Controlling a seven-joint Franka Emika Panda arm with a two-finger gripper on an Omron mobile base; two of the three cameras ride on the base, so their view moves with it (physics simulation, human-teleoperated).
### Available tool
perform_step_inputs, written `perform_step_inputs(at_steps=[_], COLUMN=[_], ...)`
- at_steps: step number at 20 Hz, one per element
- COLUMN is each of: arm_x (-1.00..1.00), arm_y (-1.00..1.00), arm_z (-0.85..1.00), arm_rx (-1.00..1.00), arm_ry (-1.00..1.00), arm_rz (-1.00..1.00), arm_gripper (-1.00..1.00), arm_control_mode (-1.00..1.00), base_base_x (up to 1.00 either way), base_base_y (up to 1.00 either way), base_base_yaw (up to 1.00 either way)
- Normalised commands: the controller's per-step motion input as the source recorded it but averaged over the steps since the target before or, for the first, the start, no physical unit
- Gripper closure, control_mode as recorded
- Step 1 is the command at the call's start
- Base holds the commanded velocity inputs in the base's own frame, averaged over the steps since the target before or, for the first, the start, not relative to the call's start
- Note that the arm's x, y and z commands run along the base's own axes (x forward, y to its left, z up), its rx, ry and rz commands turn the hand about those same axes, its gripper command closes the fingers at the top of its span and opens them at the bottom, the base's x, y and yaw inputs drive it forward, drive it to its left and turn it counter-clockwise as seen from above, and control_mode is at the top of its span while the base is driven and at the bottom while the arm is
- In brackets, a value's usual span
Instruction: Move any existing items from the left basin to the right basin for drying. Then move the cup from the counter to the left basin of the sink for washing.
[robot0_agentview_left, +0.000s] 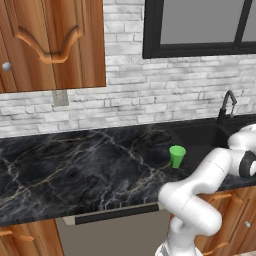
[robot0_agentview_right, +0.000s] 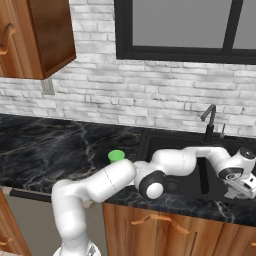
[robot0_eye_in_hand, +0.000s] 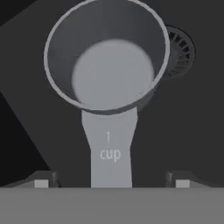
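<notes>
Item: grey scoop (robot0_eye_in_hand: 107, 70), handle marked "1 cup", handle pointing toward gripper (robot0_eye_in_hand: 109, 183), bowl beside sink (robot0_eye_in_hand: 192, 122) drain (robot0_eye_in_hand: 179, 50); fingers spread, released.

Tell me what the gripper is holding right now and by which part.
Nothing, it seems: the gripper is open, its fingertips apart on either side of the grey measuring cup's handle, over the sink floor.
</notes>
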Motion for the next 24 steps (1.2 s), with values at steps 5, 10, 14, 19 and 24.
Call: perform_step_inputs(at_steps=[5,10,14,19,24], arm_x=[0.00,-0.09,-0.22,-0.31,-0.28], arm_y=[0.00,0.00,0.15,0.18,0.45], arm_z=[0.52,0.65,0.74,0.84,0.76], arm_rx=[0.01,0.00,0.00,-0.02,-0.07], arm_ry=[0.01,0.00,-0.11,-0.15,-0.19], arm_rz=[0.00,-0.02,-0.05,-0.08,-0.12], arm_gripper=[-1.00,-1.00,-1.00,-1.00,-1.00], arm_control_mode=[-1.00,-1.00,-1.00,-1.00,-1.00], base_base_x=[0.00,0.00,0.00,0.00,0.00], base_base_y=[0.00,0.00,0.00,0.00,0.00], base_base_yaw=[0.00,0.00,0.00,0.00,0.00])
